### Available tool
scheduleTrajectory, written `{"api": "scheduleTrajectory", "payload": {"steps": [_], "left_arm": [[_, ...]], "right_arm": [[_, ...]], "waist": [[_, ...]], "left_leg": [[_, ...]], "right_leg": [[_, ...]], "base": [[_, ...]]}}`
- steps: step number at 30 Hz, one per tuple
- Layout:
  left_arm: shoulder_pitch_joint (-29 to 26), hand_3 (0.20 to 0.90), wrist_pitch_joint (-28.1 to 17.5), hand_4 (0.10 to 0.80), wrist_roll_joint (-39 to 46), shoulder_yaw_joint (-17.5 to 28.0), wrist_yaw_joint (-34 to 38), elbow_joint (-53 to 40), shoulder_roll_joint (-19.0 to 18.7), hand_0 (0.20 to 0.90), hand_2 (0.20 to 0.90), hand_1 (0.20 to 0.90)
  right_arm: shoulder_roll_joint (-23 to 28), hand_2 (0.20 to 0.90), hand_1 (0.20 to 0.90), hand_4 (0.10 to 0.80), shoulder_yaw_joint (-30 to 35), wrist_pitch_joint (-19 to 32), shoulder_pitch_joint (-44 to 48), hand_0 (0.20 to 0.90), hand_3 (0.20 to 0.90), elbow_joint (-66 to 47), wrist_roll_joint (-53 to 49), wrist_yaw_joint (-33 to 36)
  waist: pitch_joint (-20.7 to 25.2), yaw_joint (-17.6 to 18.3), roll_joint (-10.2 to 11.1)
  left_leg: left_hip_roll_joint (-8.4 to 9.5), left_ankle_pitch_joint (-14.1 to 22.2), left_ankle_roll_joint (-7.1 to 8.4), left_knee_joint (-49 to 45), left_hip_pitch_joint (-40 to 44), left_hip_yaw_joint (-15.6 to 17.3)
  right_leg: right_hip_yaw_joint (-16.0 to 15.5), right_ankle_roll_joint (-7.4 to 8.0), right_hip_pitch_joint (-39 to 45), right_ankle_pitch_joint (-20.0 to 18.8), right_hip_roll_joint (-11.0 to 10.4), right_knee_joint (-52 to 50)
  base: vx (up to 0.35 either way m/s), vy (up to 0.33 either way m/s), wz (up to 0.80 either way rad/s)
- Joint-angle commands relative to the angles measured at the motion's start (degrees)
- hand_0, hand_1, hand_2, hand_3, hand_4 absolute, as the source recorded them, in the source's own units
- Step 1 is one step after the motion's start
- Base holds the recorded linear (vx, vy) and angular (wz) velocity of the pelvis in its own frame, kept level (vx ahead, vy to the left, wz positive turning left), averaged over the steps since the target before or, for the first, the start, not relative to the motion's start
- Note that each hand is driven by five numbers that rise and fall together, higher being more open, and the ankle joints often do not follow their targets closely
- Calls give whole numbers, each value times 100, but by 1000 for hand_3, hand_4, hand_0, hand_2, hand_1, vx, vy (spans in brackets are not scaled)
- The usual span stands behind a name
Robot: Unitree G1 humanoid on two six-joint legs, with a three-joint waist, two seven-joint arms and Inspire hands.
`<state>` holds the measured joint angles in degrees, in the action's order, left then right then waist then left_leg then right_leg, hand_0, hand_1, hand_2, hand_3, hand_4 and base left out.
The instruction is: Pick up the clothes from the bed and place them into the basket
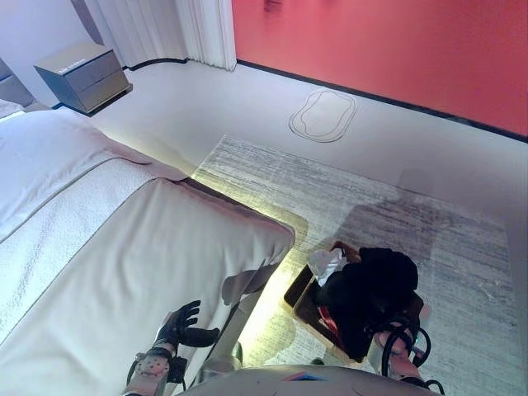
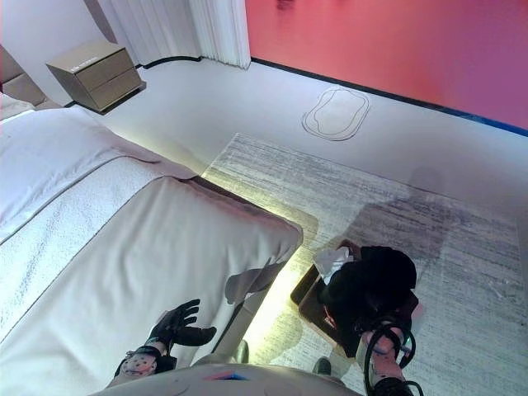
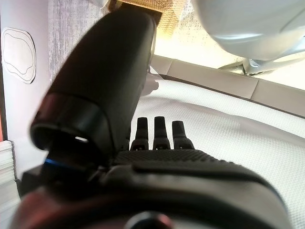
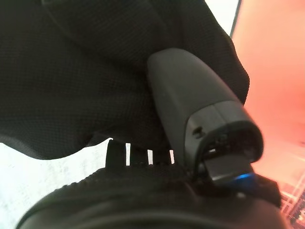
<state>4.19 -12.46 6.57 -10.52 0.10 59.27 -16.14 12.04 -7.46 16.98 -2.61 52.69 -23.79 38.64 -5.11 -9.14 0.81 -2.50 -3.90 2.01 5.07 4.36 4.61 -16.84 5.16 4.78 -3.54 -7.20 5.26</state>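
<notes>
A dark woven basket stands on the rug beside the bed's foot corner. A white cloth lies at its far rim. A black garment is bunched over the basket's right side. My right hand reaches down into this garment from above; its thumb presses on the cloth and its fingers disappear under the cloth's edge. In the eye views the garment partly hides that hand. My left hand hovers open, fingers spread, over the white bed near its foot edge. I see no clothes on the bed cover.
A grey rug lies under the basket. A nightstand stands at the far left by white curtains. A red wall runs along the back, with an oval outline on the floor before it.
</notes>
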Motion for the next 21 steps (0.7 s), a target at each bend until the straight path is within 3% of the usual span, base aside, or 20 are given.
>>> {"api": "scheduleTrajectory", "payload": {"steps": [1,7,21], "left_arm": [[-484,900,-235,800,-173,-268,0,178,-221,900,900,900],[-417,900,-257,800,-278,-340,4,149,-207,900,900,900],[-348,900,-348,800,-438,-377,-101,156,-218,900,900,900]], "right_arm": [[410,300,300,100,223,386,571,300,200,7,-93,-203],[535,300,300,100,176,-85,814,300,200,653,-180,-648],[762,300,300,100,181,-393,1067,300,200,906,141,-792]], "waist": [[161,-143,-86],[130,-213,-84],[81,-379,-77]], "left_leg": [[118,164,25,-7,-250,-290],[125,180,23,-7,-227,-296],[154,189,21,-7,-177,-426]], "right_leg": [[-331,100,342,475,-20,-363],[-305,97,331,435,-10,-337],[-393,65,408,429,10,-321]], "base": [[5,-22,10],[3,-14,5],[18,-7,3]]}}
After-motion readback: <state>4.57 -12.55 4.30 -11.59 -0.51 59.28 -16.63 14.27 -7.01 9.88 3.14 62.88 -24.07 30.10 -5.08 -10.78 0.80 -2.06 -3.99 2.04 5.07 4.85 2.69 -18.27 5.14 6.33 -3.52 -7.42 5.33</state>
